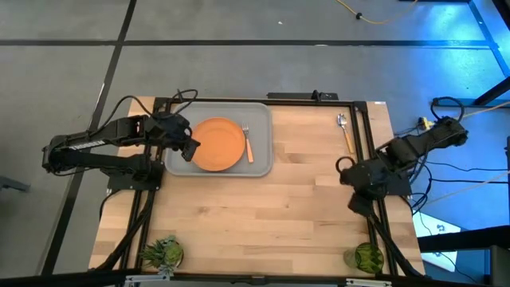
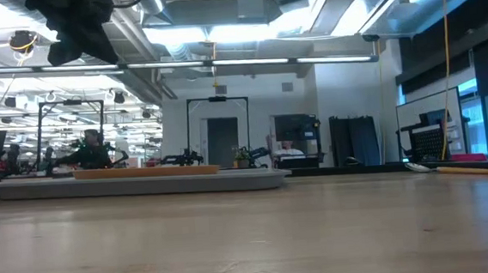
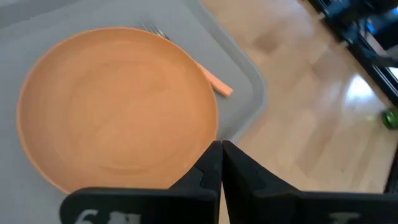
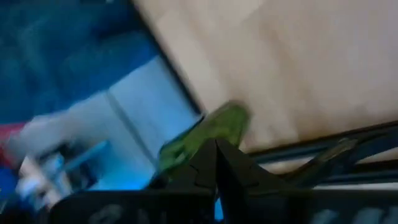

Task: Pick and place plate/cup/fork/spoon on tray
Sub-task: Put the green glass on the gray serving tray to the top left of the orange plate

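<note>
**Spoon and cup left outside the tray, both grippers closed on nothing**

Pale wood planks make up the table [image 1: 263, 199], framed by dark rails, with grey floor beyond. Starting at the left gripper [image 1: 191, 149]: it hangs over the left edge of the tray [image 1: 263, 163], fingers pressed together and holding nothing, right at the rim of the plate [image 1: 218, 144]. The plate lies flat in the tray's middle, and the fork [image 1: 248, 143] lies beside it along the tray's right side, tines toward the far edge. The tray itself sits at the table's far left.

Farther out, the right gripper [image 1: 347, 169] rests by the table's right edge, likewise closed and empty. The spoon [image 1: 346, 132] lies near the far right corner, well apart from the tray. The cup [image 1: 366, 257] stands at the near right corner; a spiky green plant [image 1: 163, 252] stands at the near left corner.

Risks, as I judge them: the left gripper could nudge the plate if it moves sideways while low. The flat spoon may slip from a pinch. The cup, so close to the table edge, could be knocked off by a careless approach.
</note>
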Controlling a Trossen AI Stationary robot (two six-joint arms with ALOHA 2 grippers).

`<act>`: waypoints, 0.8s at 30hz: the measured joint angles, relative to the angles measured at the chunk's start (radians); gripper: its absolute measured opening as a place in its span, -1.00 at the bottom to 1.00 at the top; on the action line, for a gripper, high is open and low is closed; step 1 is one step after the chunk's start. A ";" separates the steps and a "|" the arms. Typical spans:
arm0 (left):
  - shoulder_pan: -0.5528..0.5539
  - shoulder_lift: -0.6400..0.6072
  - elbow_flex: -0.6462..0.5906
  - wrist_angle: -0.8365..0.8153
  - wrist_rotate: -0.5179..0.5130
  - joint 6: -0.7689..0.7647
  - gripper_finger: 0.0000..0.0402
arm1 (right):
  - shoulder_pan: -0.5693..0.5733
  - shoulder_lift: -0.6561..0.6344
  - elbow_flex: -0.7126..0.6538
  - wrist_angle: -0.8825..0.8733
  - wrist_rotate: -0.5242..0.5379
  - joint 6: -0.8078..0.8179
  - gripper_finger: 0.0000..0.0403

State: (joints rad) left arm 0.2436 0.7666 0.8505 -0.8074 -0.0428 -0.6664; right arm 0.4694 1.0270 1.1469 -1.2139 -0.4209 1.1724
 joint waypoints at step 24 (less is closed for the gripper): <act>0.000 0.000 0.000 0.000 0.053 0.015 -1.00 | 0.080 0.006 0.000 0.005 0.068 -0.163 -0.70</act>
State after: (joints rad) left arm 0.2440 0.7666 0.8505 -0.8073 0.0101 -0.6519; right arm 0.5490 1.0325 1.1465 -1.2094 -0.3527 1.0092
